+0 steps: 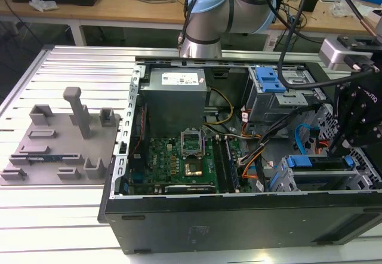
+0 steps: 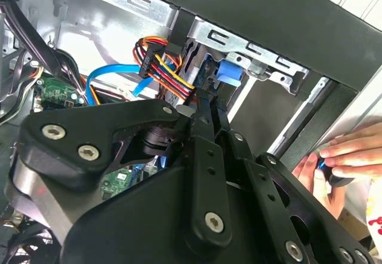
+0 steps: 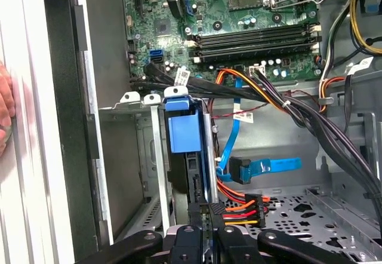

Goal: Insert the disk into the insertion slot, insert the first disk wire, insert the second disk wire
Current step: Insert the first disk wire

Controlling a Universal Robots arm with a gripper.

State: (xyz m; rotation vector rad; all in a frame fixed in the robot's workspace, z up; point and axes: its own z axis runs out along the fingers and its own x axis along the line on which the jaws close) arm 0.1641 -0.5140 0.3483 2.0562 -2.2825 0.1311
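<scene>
The disk (image 3: 182, 129) stands inside the insertion slot (image 3: 134, 156), its bright blue carrier (image 2: 230, 73) showing at the slot's mouth. In the exterior view the disk (image 1: 316, 162) lies in the grey cage (image 1: 280, 180) at the case's near right corner. My gripper (image 3: 208, 209) is over the disk's rear edge, its thin black fingers (image 2: 203, 111) close together. The first disk wire (image 3: 242, 207), orange, red and black with a black plug, lies right beside the fingertips. The second disk wire (image 3: 262, 167), flat and light blue, hangs loose nearby with its dark plug free.
A person's hands are beyond the case's outer wall by the slot. The motherboard (image 1: 179, 156) fills the case's middle. A second grey bay with a blue latch plate (image 1: 267, 79) sits at the back. Black cable bundles (image 3: 322, 120) cross above the drive area.
</scene>
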